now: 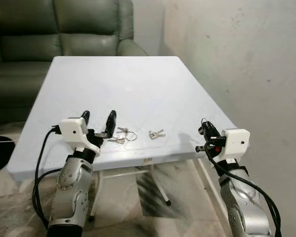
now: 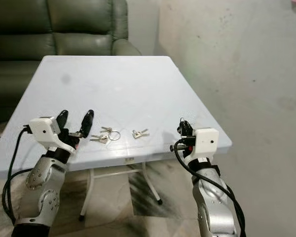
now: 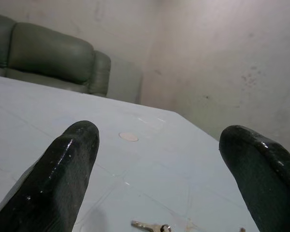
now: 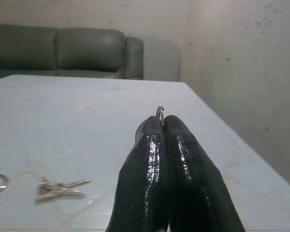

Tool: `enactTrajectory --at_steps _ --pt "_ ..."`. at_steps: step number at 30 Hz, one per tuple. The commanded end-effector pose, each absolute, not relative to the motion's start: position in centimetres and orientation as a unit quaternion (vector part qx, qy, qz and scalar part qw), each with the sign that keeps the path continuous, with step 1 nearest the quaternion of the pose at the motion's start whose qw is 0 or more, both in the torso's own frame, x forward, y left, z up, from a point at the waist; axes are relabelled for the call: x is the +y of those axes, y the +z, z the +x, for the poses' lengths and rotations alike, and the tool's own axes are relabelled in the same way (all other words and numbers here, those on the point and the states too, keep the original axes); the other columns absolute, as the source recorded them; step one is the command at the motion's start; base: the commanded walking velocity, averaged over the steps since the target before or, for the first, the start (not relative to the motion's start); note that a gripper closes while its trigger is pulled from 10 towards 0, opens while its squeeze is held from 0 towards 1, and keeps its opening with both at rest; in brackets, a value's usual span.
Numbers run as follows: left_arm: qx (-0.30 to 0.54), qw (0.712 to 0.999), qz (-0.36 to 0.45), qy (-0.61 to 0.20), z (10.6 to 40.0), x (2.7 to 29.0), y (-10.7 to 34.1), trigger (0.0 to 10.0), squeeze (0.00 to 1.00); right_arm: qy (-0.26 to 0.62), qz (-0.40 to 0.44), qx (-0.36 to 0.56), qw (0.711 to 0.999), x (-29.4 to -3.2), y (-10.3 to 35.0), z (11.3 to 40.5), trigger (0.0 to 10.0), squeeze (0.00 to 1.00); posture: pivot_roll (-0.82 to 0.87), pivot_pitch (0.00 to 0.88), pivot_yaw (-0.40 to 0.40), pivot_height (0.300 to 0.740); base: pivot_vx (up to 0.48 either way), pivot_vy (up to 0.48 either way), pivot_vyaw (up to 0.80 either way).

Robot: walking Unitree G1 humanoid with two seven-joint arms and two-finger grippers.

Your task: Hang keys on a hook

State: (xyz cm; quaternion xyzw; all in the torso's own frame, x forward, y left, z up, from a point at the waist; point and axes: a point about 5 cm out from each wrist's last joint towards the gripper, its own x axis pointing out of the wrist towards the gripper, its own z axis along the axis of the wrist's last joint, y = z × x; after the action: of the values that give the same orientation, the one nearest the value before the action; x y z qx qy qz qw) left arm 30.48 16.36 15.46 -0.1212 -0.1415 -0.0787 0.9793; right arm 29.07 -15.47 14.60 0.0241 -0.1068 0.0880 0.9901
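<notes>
Table (image 1: 138, 89): pale blue-white square top on folding metal legs, standing against a stained wall (image 1: 246, 59) at 3 o'clock. A green sofa (image 1: 64, 29) sits beyond the far edge at 11 to 12 o'clock.

Keys, first bunch (image 1: 124, 136): several silver keys on a large ring, lying flat on the table near its front edge, at 6 o'clock of the tabletop, just beside the left gripper's fingertips.

Keys, second bunch (image 1: 156, 134): two or three small silver keys, lying flat at 3 o'clock of the first bunch, a little apart from it. In the right wrist view they lie at (image 4: 62, 187).

Left gripper (image 1: 98, 122): raised over the front edge of the table at 7 o'clock of the tabletop, white camera block behind it. Jaws spread wide, nothing between them; the two black fingers (image 3: 63, 169) frame bare tabletop, with the tip of a key (image 3: 150, 225) visible between and below them.

Right gripper (image 1: 204, 129): held at the front right corner of the table, at 5 o'clock of the tabletop, well apart from both bunches. Jaws pressed together, pinching a thin metal ring (image 4: 160, 113) whose upper arc pokes out between the fingertips.

Floor (image 1: 138, 207): marbled tile under the table.
</notes>
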Motion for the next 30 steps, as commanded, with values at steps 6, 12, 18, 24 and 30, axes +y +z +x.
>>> enactTrajectory --at_steps 6,12,18,24,30 --pt "-0.141 0.978 -0.126 -0.086 30.55 15.33 15.50 10.0 0.00 0.074 0.024 -0.097 0.992 -16.12 14.41 29.13 10.0 0.00 0.03 0.000 -0.076 0.740 0.000 0.000 -0.78" --pt "-0.138 0.979 -0.121 -0.083 30.55 15.36 15.44 10.0 0.00 0.074 0.026 -0.095 0.992 -16.06 14.39 29.07 10.0 0.00 0.03 0.000 -0.075 0.740 0.000 -0.169 -0.78" --pt "-0.138 0.975 -0.156 -0.076 30.66 15.12 15.32 10.0 0.00 0.076 0.024 -0.094 0.992 -16.20 14.44 29.13 10.0 0.00 0.03 0.000 -0.081 0.740 0.000 -0.160 -0.78" --pt "-0.133 0.977 -0.149 -0.073 30.71 14.98 15.15 10.0 0.00 0.077 0.023 -0.094 0.992 -16.15 14.63 29.26 10.0 0.00 0.02 0.000 -0.087 0.740 0.000 0.000 -0.78" --pt "-0.123 0.978 -0.156 -0.064 30.75 14.79 14.91 10.0 0.00 0.082 0.019 -0.113 0.990 -16.10 15.04 29.20 10.0 0.00 0.03 0.000 -0.090 0.740 0.000 0.000 -0.39"
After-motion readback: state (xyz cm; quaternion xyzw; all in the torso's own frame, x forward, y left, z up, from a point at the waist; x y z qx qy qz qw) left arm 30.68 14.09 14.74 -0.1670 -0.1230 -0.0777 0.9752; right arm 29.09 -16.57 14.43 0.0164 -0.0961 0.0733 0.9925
